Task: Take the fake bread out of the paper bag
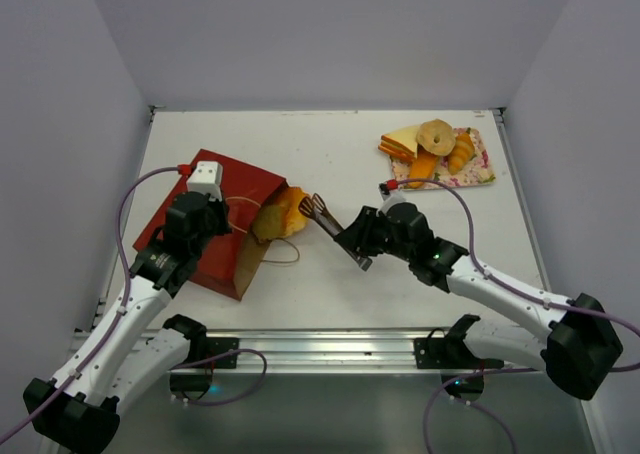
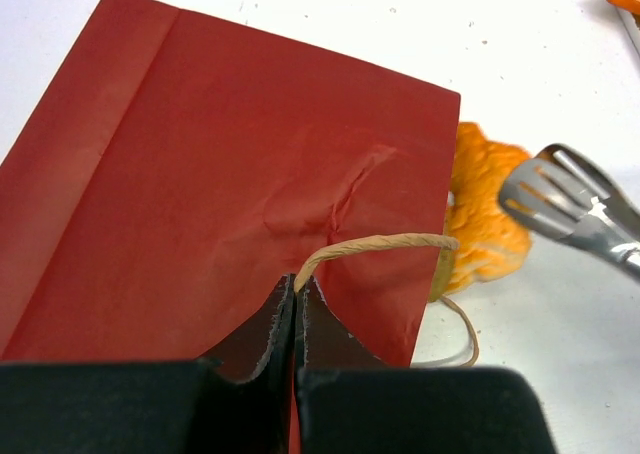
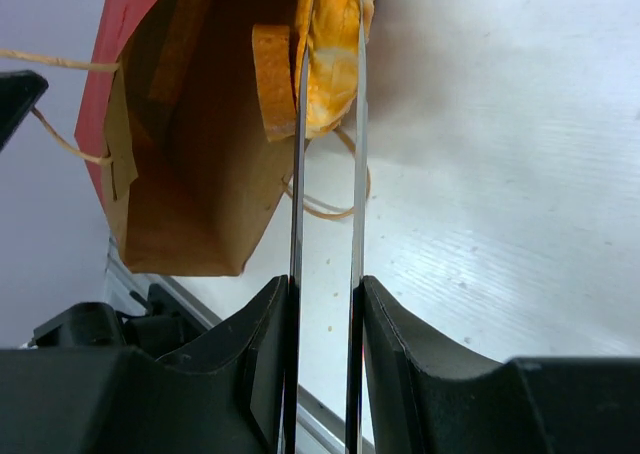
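The red paper bag point(image 1: 250, 186) lies flat at the left, its brown mouth point(image 3: 200, 174) facing right. My left gripper point(image 2: 295, 289) is shut on its tan loop handle point(image 2: 370, 246), holding it up off the bag's red top side point(image 2: 220, 174). An orange-yellow fake bread point(image 1: 281, 215) sticks halfway out of the mouth, and a browner slice point(image 3: 272, 79) sits beside it inside. My right gripper point(image 3: 325, 289) is shut on metal tongs point(image 1: 325, 219). The tongs' slotted tips point(image 2: 570, 199) hover just right of the bread point(image 2: 485, 214), a little apart from each other.
A pink-flowered tray point(image 1: 482, 172) at the back right holds a bagel, a croissant and other fake breads. The bag's second handle point(image 1: 285, 257) lies loose on the white table in front of the mouth. A metal rail point(image 1: 320, 339) runs along the near edge.
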You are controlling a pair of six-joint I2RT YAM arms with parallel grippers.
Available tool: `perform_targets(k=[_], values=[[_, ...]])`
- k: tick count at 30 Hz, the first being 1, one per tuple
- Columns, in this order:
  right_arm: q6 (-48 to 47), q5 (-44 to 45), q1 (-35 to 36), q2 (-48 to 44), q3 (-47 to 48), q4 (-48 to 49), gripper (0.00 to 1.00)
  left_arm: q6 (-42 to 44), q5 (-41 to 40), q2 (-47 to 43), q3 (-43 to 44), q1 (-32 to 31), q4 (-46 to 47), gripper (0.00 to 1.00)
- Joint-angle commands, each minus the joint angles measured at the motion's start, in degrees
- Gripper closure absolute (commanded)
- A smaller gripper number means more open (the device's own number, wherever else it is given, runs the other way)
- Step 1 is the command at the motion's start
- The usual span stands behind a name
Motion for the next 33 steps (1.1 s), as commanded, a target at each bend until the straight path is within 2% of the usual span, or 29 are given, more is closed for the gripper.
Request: perform_targets(k=[1, 6, 18, 25, 33], values=[[-2.4, 0.5, -3.0, -5.8, 0.2, -4.2, 0.77, -1.0, -1.2, -0.7, 0.4, 0.3, 0.5, 1.0], [-3.5, -1.4, -5.9, -8.3, 1.1, -8.3, 0.77, -1.0, -1.0, -0.9, 0.4, 0.4, 0.5, 1.0], [-5.4, -1.0, -6.3, -9.1, 3.7, -12.4, 0.78, -0.9, -0.6, -1.2, 0.3, 0.4, 0.5, 1.0], [-4.7, -4.8, -6.1, -7.6, 4.2, -10.0, 0.79, -0.8, 0.1, -1.3, 0.2, 0.4, 0.8, 1.0], [-1.5, -4.4, 2.8, -4.7, 8.1, -5.8, 0.79, -0.8, 0.2, -1.2, 0.3, 0.4, 0.8, 1.0]])
